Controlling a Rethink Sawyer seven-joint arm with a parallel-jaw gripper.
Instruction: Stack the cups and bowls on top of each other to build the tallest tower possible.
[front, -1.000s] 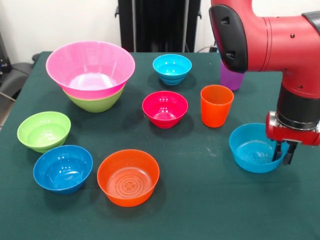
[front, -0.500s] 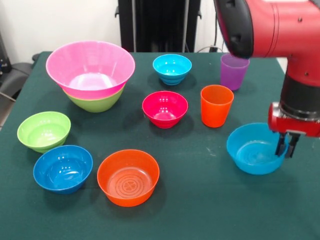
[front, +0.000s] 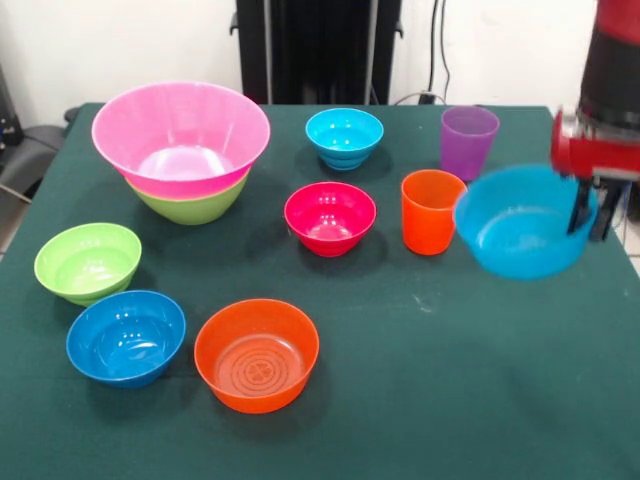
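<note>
My gripper (front: 592, 212) is at the right edge, shut on the right rim of a blue bowl (front: 520, 235). It holds the bowl tilted, lifted above the table, just right of the orange cup (front: 432, 211). The purple cup (front: 468, 141) stands behind it. The tower (front: 183, 150) at the back left is the huge pink bowl (front: 180, 135) nested in a lime green bowl (front: 192, 205). Loose on the table are a cyan bowl (front: 344, 137), a magenta-red bowl (front: 330, 217), a small lime green bowl (front: 87, 262), a blue bowl (front: 126, 337) and an orange bowl (front: 257, 354).
The green tablecloth (front: 430, 400) covers the table. The black pedestal (front: 318, 50) stands at the far side. A dark chair part (front: 20, 140) shows at the left edge.
My gripper has lifted the blue bowl off the table and carried it up and slightly right. The arm has drawn up out of the picture, uncovering the purple cup.
</note>
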